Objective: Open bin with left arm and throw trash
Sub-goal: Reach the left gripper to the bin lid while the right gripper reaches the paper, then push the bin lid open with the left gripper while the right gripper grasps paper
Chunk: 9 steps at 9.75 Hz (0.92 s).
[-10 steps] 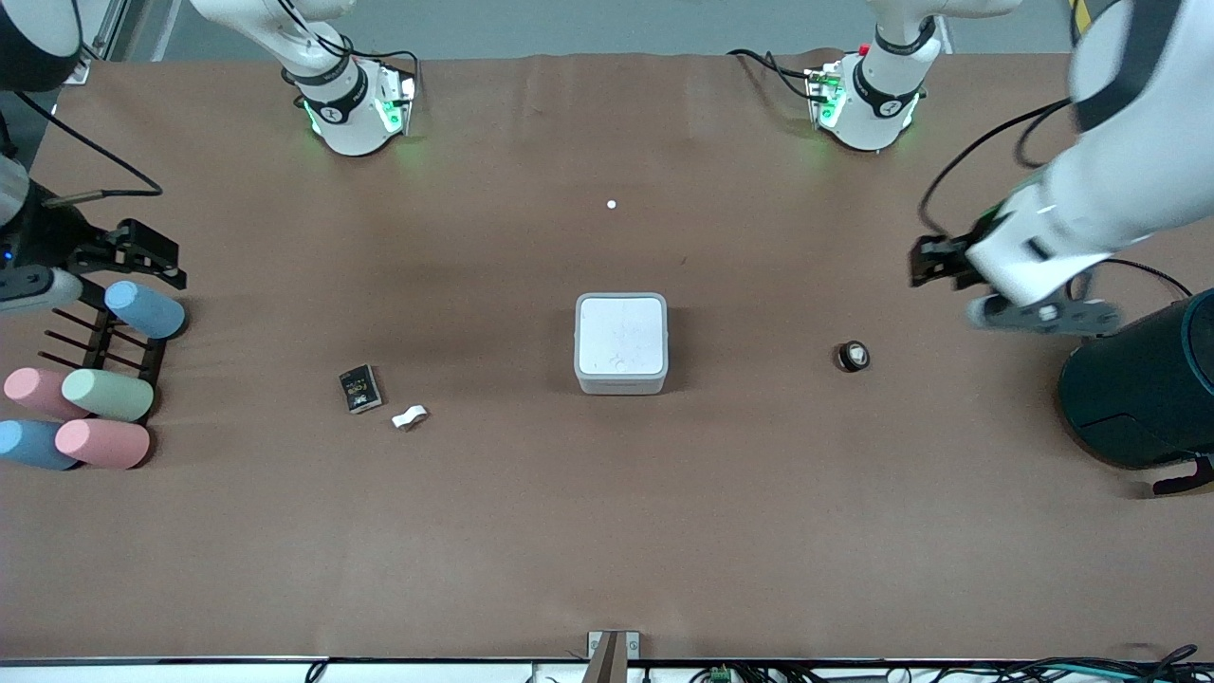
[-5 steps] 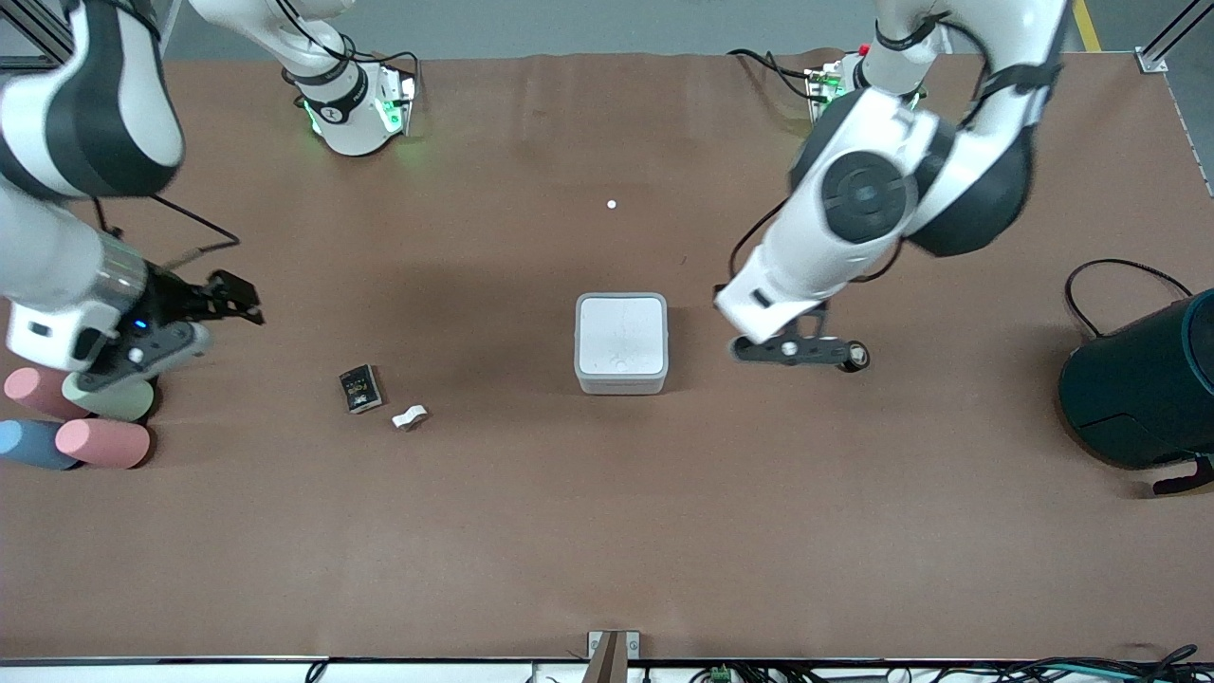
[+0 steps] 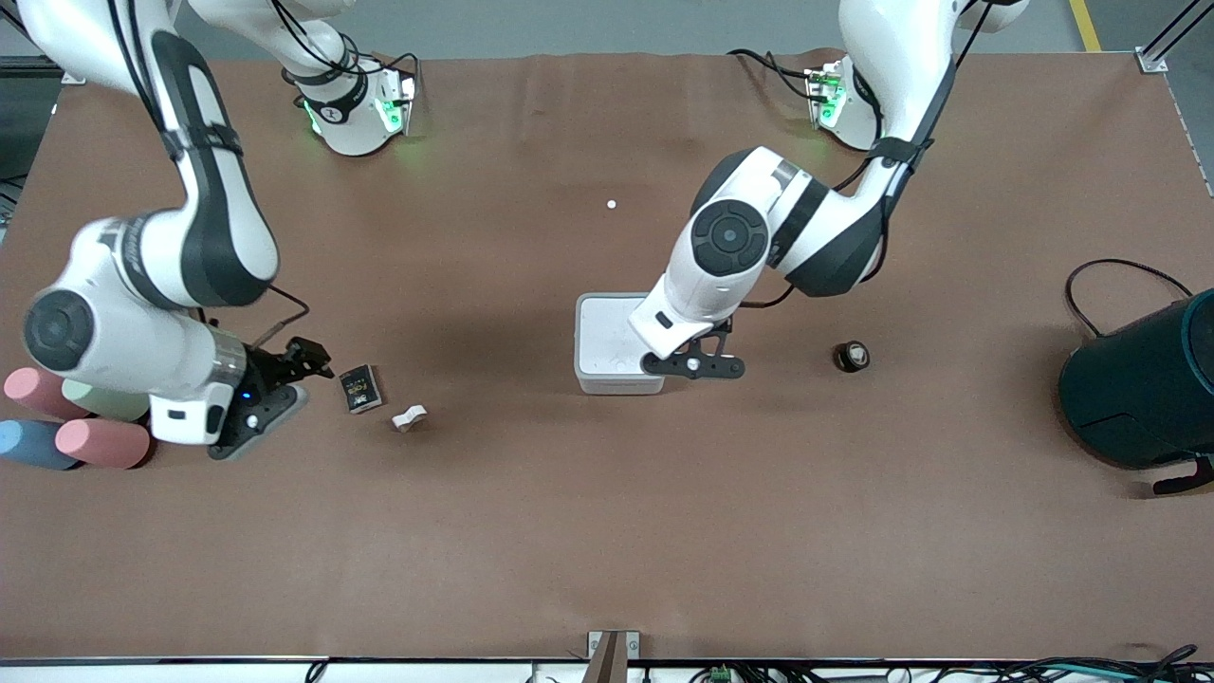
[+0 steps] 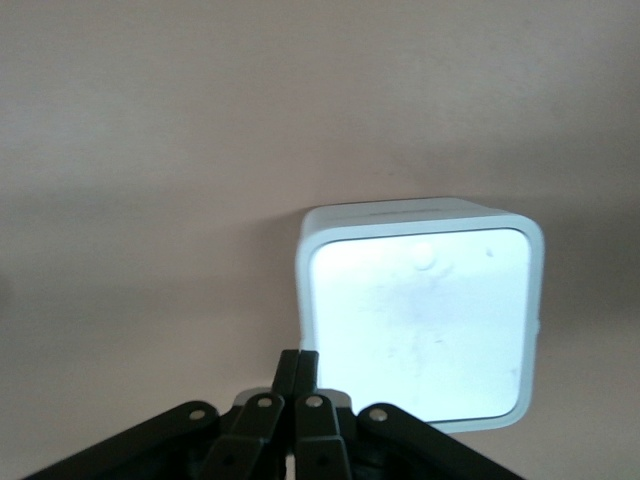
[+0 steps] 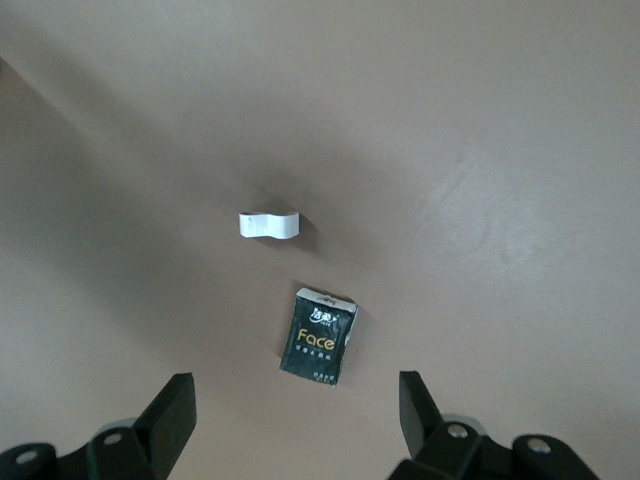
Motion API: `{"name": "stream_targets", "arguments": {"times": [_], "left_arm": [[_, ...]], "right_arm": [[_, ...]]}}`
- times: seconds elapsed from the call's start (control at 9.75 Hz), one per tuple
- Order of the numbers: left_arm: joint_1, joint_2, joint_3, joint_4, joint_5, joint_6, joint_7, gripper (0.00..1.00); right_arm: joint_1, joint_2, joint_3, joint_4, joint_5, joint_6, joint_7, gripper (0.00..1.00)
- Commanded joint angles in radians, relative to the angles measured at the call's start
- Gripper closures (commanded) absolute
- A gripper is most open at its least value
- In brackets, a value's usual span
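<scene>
Pressed together, the left gripper's fingers hang over the edge of the bin on the left arm's side, and the bin sits mid-table with its lid flat. Well apart, the right gripper hangs spread wide beside the black packet. Just past the packet lies the white scrap, while the black ring lies toward the left arm's end.

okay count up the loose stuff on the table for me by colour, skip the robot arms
White: 3, bin, scrap, dot
Black: 2, packet, ring
Teal: 1, cylinder
Pink: 2, rolls
Green: 1, roll
Blue: 2, rolls
Total: 11
</scene>
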Motion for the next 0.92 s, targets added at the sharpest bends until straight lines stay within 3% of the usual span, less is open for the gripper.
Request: {"name": "stream_targets", "arguments": {"times": [0.0, 0.21, 0.41, 0.62, 0.82], "left_arm": [[-0.036, 0.046, 0.012, 0.035, 0.054, 0.055, -0.021, 1.00], [-0.036, 0.098, 0.012, 0.072, 0.056, 0.097, -0.018, 1.00], [-0.033, 0.129, 0.011, 0.093, 0.054, 0.153, -0.010, 1.00], [-0.034, 0.143, 0.012, 0.094, 0.054, 0.219, -0.015, 1.00], [-0.042, 0.166, 0.011, 0.094, 0.053, 0.235, -0.021, 1.00]], "right_arm": [[0.025, 0.071, -0.004, 0.036, 0.035, 0.008, -0.023, 0.11], [0.028, 0.141, -0.004, 0.036, 0.149, 0.051, -0.028, 0.14], [0.053, 0.180, -0.003, 0.036, 0.164, 0.111, -0.024, 0.17], [0.070, 0.203, -0.003, 0.034, 0.251, 0.142, -0.027, 0.17], [0.088, 0.204, -0.003, 0.034, 0.233, 0.174, -0.043, 0.21]]}}
